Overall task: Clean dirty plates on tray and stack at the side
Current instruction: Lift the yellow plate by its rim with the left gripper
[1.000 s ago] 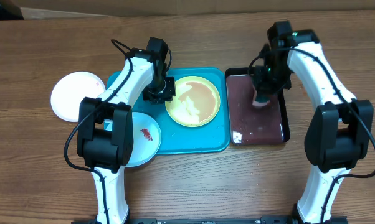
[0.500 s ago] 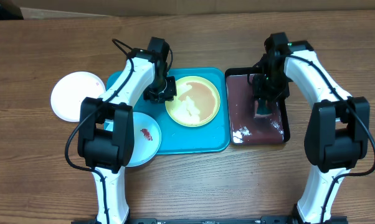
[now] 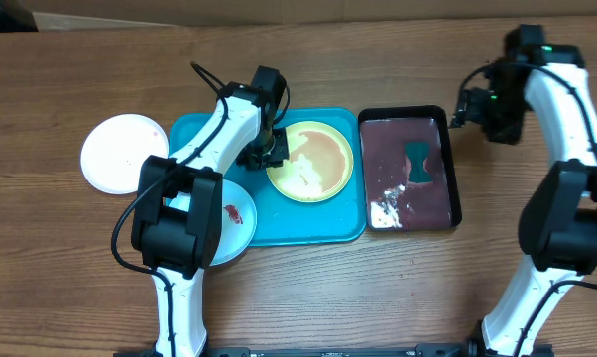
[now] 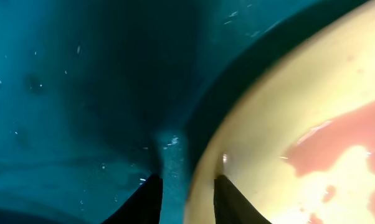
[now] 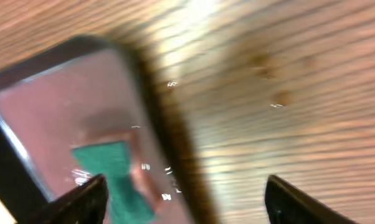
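On the large turquoise rectangular plastic tray (image 3: pixel 308 226), the left claw (image 4: pixel 186 186) straddles the rim of the round yellow-green plastic plate (image 3: pixel 316 167). It is not clenched yet, and a wet rim could slip. The right claw (image 5: pixel 184 190) hangs released.

White arms (image 3: pixel 216 134) — black joints (image 3: pixel 172 213), cables (image 3: pixel 201 79)

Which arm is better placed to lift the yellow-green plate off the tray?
Probably the left. The left hand straddles the rim of the yellow-green plate on the turquoise tray. The right hand is open and hangs over the table, beyond the black tray, far from that plate.
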You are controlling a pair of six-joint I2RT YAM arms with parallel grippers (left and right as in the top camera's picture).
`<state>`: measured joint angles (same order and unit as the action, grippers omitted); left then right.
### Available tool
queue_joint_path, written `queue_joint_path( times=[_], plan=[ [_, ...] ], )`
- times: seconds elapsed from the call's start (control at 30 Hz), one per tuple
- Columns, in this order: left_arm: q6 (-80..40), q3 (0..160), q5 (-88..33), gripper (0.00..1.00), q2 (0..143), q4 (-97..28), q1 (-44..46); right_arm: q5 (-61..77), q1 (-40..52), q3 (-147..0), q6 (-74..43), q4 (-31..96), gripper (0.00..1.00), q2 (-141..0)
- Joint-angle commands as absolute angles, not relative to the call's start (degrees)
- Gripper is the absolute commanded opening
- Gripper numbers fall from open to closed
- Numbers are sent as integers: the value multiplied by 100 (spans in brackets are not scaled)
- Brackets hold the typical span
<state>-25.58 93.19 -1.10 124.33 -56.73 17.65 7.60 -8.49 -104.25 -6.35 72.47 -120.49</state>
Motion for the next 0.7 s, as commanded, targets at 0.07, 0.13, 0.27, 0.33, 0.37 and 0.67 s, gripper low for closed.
queue_joint_path(
  times=[0.07,0.13,0.27,0.33,0.37,0.67],
  plan=[
    [-2707,9002,58,13,12536,-5494,1782,801,-1227,-10486,-637,7229,100,-11968],
    [-2687,9015,51,4,12534,-5494,1778,801,-1302,-10486,-637,7227,100,-11968],
    [-2303,9371,43,4,12499,-5596,1669,799,-1363,-10486,-637,7098,100,-11968],
    [-2222,9686,45,4,12481,-5719,1577,799,-1363,-10486,-637,6965,100,-11968],
    [-2222,9865,45,4,12481,-5793,1529,799,-1363,-10486,-637,6897,100,-11968],
    [-1638,11170,-294,4,12481,-6012,1374,799,-1358,-10486,-637,6447,100,-11968]
  ],
)
